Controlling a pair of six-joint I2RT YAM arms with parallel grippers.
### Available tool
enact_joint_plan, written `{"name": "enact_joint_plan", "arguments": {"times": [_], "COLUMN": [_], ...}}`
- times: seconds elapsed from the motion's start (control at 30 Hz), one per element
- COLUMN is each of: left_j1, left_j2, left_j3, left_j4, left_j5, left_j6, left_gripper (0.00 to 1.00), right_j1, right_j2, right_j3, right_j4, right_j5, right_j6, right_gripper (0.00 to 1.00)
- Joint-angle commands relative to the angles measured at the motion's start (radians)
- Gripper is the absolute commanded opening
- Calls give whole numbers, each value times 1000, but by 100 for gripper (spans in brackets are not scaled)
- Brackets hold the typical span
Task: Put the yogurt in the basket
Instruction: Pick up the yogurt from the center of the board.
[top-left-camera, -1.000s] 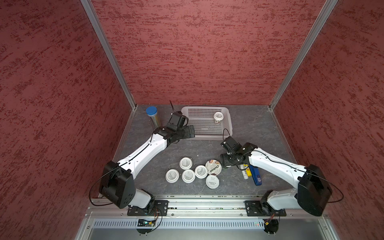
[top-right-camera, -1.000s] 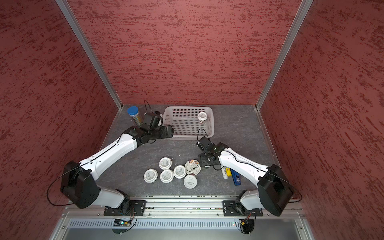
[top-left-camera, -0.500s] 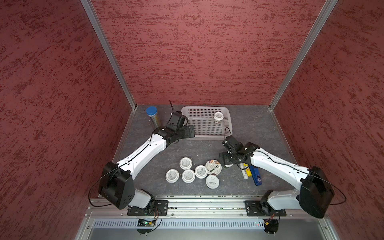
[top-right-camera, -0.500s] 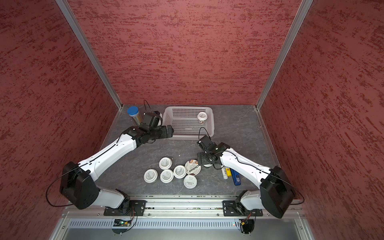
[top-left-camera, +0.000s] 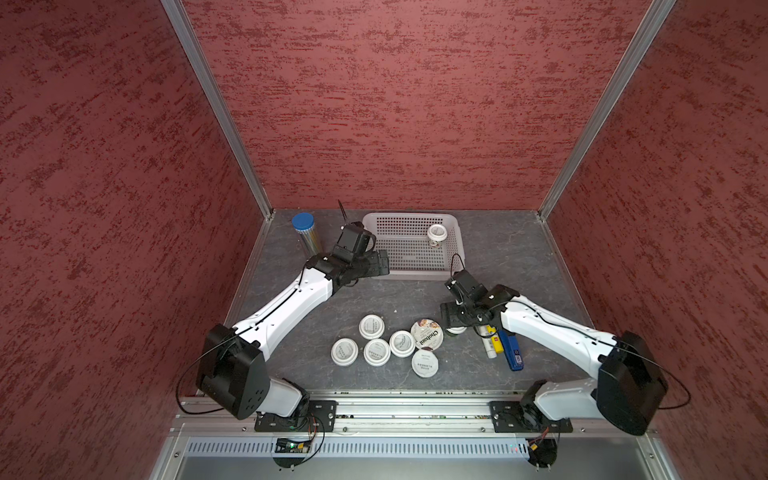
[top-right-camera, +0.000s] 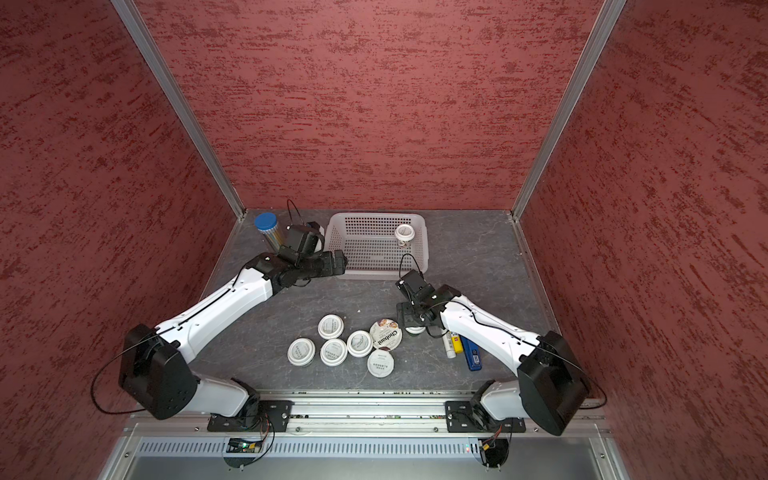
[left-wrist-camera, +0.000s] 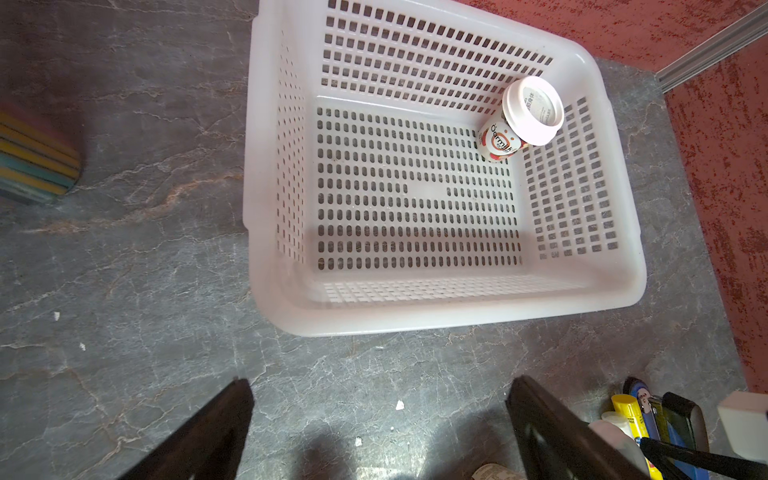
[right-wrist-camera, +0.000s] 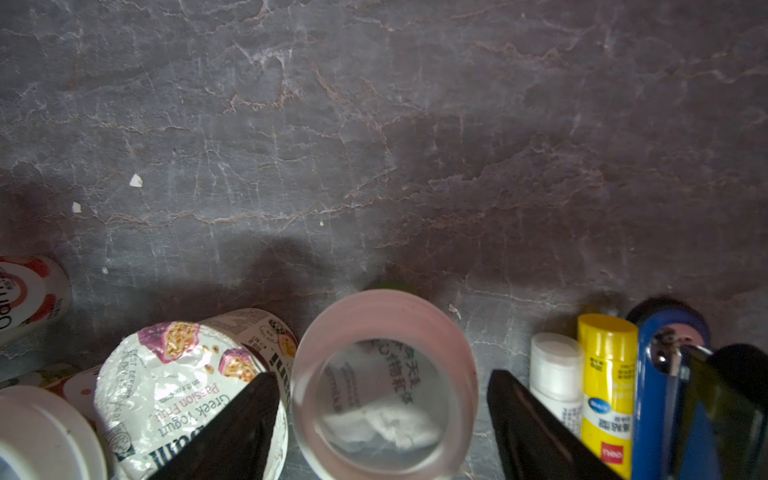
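Chobani cup (top-left-camera: 427, 333) – "Greek Yogurt, Passion Fruit", yellow stick (right-wrist-camera: 606, 386) w/ "neo"

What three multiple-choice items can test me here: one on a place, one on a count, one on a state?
1. Where in the basket does the yogurt cup stand?
A. mid-floor
B. by a far corner
C. on the rim

2. How many cups are in the basket?
A. none
B. one
C. three

3. How is the right hand?
A. shut, empty
B. shut on the basket's rim
C. open around a small cup

Key:
1 B: it stands beside two walls.
2 B: only one cup shows inside.
3 C: a gap shows beside the cup in the right wrist view.
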Motion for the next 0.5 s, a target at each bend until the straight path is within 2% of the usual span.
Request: {"name": "enact_joint_plan", "arguments": {"times": [0.0,0.47], "left_j1": [3,3], "left_j2": [-13,2], "left_j3": [-11,-9], "left_j4": [-1,5], "left_j5": [0,5], "left_j6": [4,0], "left_gripper": [100,100], "right_j1": [-7,-6], "right_j2": [7,0], "right_j3": [-23,-37], "right_j4": [28,18], "right_j5": [-19,7], "right_j6": [7,-3], "right_gripper": [83,76]}}
